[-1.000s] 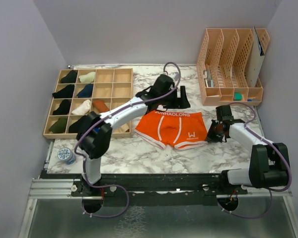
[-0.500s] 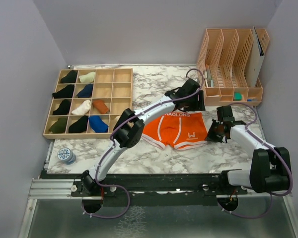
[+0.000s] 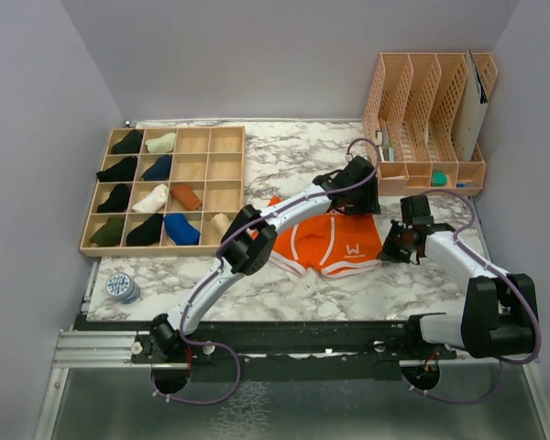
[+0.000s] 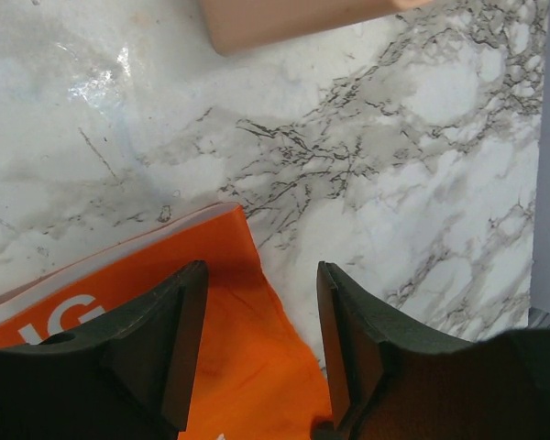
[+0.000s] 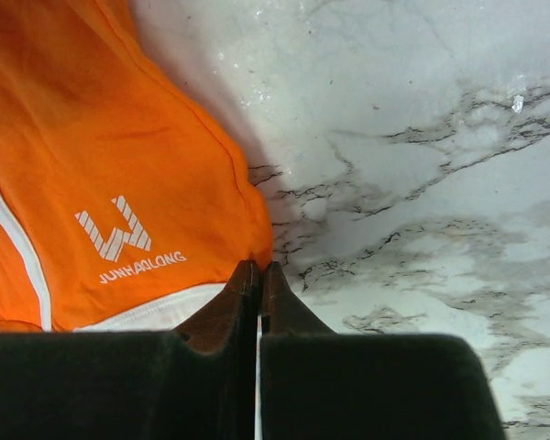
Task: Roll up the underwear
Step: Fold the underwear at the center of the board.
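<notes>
Left claw hangs half-open over a waistband corner of the orange underwear; right claw, clenched, touches its hem on the tabletop.

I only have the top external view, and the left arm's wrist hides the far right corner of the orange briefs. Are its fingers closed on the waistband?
Observer: No. In the left wrist view the left gripper has its fingers apart. The side edge of the orange briefs, just below the waistband corner, lies between them unpinched.
Operator: And the right gripper's tips? My view shows only its back.
Observer: The right gripper is shut, its tips meeting the briefs' side edge just above the white leg hem. I cannot tell whether cloth is caught between them.
</notes>
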Controlling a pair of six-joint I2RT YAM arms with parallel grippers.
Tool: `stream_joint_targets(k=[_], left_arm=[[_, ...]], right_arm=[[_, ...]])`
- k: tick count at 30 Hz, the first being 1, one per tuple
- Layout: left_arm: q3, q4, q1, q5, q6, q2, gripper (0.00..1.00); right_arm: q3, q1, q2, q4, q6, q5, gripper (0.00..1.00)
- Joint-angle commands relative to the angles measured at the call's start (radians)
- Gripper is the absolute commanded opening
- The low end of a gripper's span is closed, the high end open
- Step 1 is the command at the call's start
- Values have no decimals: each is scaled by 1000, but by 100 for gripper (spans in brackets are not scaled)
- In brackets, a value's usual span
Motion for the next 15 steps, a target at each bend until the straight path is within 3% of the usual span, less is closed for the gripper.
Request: stream_joint_targets(k=[1, 15], left_arm=[[61, -24, -8, -36, 0, 46, 56], [81, -175, -30, -128, 134, 143, 50]], right_arm=[[-11, 6, -13, 8, -19, -29, 0], [-20, 6, -27, 17, -32, -55, 0]])
